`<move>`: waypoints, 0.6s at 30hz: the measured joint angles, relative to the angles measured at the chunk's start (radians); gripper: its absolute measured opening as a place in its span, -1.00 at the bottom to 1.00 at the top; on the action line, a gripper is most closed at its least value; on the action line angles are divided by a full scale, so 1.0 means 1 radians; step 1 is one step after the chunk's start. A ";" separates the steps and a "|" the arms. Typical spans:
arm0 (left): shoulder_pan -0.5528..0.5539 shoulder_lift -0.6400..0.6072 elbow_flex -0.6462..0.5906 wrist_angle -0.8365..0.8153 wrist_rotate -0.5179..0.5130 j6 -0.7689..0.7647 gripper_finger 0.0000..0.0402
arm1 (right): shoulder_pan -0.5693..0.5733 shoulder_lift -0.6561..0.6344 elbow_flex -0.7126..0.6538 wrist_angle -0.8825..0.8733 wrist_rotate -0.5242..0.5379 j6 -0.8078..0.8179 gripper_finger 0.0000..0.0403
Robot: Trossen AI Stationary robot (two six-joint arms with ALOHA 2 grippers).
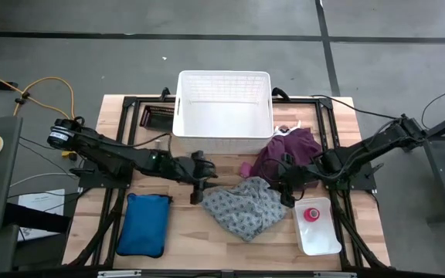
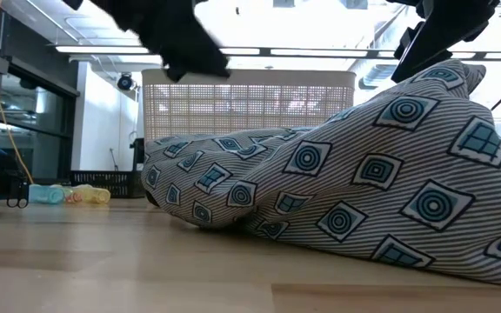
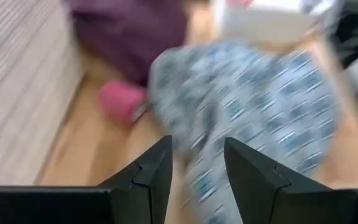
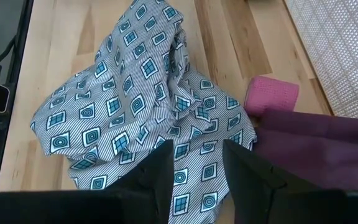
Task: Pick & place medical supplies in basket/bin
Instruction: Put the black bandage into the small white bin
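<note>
A grey patterned cloth (image 1: pixel 246 207) lies bunched on the wooden table, near the middle. A purple cloth (image 1: pixel 288 149) lies beyond it, beside the white basket (image 1: pixel 222 131). A pink tape roll (image 4: pixel 272 94) rests on the table at the purple cloth's edge. My left gripper (image 3: pixel 197 146) hovers open over the grey cloth's left edge, touching nothing. My right gripper (image 4: pixel 197 149) hangs open above the grey cloth's right side, near the purple cloth. In the low view the grey cloth (image 2: pixel 346 183) fills the foreground, with both grippers above it.
A blue pouch (image 1: pixel 145 224) lies at the near left. At the near right, a white tray (image 1: pixel 319 235) holds a red roll (image 1: pixel 313 214). A dark grille (image 1: pixel 158 116) sits left of the basket. Bare wood shows along the near edge.
</note>
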 joint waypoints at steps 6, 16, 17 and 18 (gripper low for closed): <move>-0.020 0.000 0.000 -0.143 -0.190 0.002 -0.31 | 0.000 0.000 0.000 0.000 0.000 0.000 -0.38; -0.018 0.012 0.000 -0.427 -0.365 -0.099 -0.31 | 0.000 0.000 0.000 0.000 0.000 0.000 -0.38; -0.017 0.019 0.000 -0.441 -0.385 -0.106 -0.31 | 0.000 0.000 0.000 0.000 0.000 0.000 -0.38; -0.018 0.028 0.000 -0.454 -0.397 -0.113 -0.31 | 0.000 0.000 0.000 0.000 0.000 0.000 -0.38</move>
